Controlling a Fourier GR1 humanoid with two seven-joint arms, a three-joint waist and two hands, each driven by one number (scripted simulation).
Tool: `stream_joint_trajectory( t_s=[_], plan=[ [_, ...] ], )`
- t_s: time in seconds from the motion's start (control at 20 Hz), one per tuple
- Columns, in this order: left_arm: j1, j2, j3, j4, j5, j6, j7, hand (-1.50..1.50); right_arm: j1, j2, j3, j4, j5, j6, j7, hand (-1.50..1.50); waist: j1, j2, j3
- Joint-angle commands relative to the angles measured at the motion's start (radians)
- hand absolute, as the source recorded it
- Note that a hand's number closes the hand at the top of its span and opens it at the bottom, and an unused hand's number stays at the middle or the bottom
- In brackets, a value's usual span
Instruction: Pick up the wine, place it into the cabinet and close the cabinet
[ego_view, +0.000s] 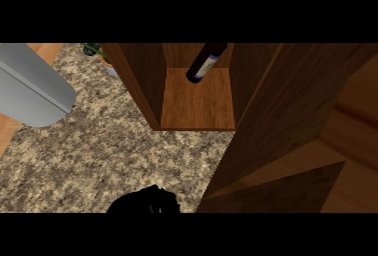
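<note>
Dark wood frames the cabinet, where the wine is already leaning at the back of the shelf. Closing is judged the step in hand: the open door must be swung shut. One robot hand, possibly the left, is seen low; its fingers cannot be told. The pale bottle label carries no readable writing.
</note>
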Motion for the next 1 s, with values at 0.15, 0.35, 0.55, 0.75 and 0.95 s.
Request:
stream_joint_trajectory(
  t_s=[0.15,0.35,0.55,0.75,0.95],
  plan=[
    [0.167,0.196,0.096,-0.112,0.094,-0.177,-0.090,1.50,-0.034,0.107,0.141,-0.032,-0.130,-0.015,0.069,1.50,0.016,-0.002,-0.006],
    [0.224,0.282,0.238,-0.134,0.187,-0.298,-0.150,1.50,-0.045,0.169,0.223,-0.032,-0.118,-0.020,0.063,1.50,0.016,-0.001,-0.007],
    [0.320,0.396,0.412,-0.197,0.326,-0.389,-0.135,1.50,-0.083,0.237,0.370,-0.003,0.027,-0.089,0.095,1.50,0.010,-0.004,-0.006],
    [0.371,0.458,0.562,-0.188,0.400,-0.457,-0.148,1.50,-0.206,0.258,0.480,0.130,0.058,-0.106,0.066,1.50,0.017,-0.003,-0.006],
    [0.458,0.528,0.673,-0.123,0.475,-0.653,-0.191,1.50,-0.319,0.260,0.520,0.329,0.088,-0.200,-0.037,1.50,0.037,-0.001,-0.007]
  ],
)
